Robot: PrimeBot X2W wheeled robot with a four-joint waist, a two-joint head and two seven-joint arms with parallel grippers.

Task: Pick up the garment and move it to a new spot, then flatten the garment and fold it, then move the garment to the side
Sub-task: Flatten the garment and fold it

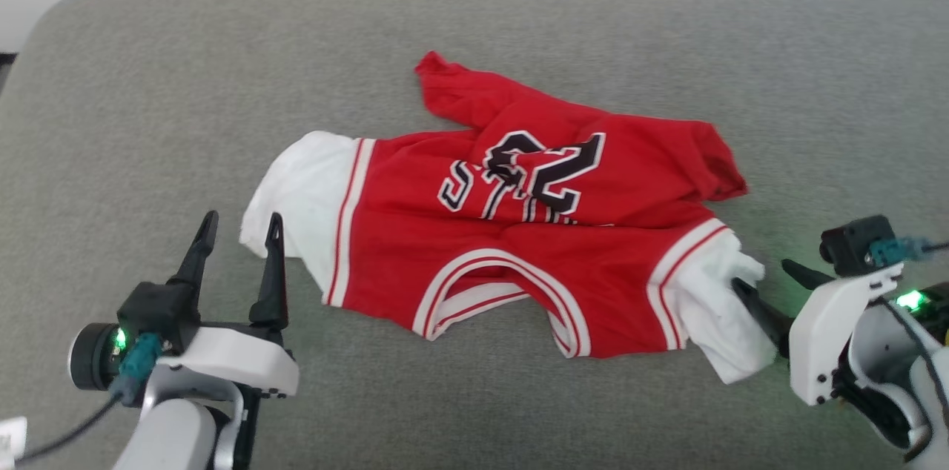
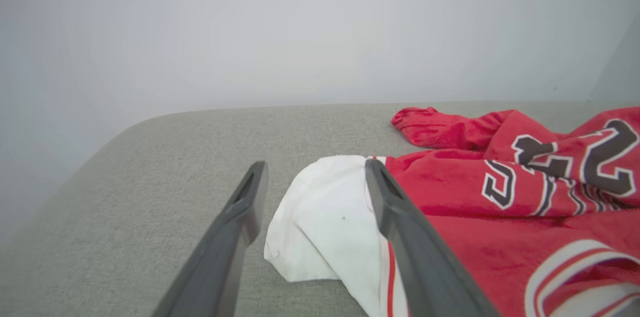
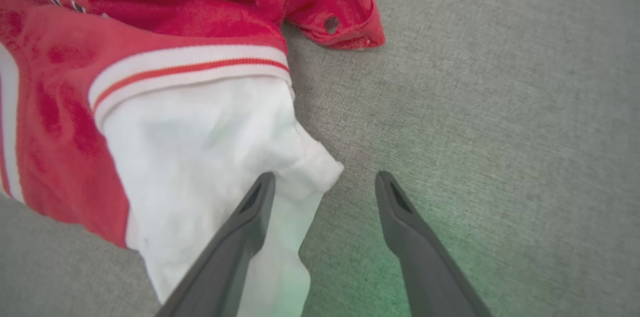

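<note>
Rumpled red garment on couch

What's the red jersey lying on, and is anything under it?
The jersey lies on a gray fabric surface, which shows all around it. Whatever is directly beneath the cloth is covered, so I cannot tell.

One garment, two grippers, one grey cushion.

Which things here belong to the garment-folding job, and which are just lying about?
Belongs to the job: red number 23 jersey, left gripper, right gripper, fingers open on both.
Just there: grey upholstered surface under the jersey, pale wall behind.
</note>
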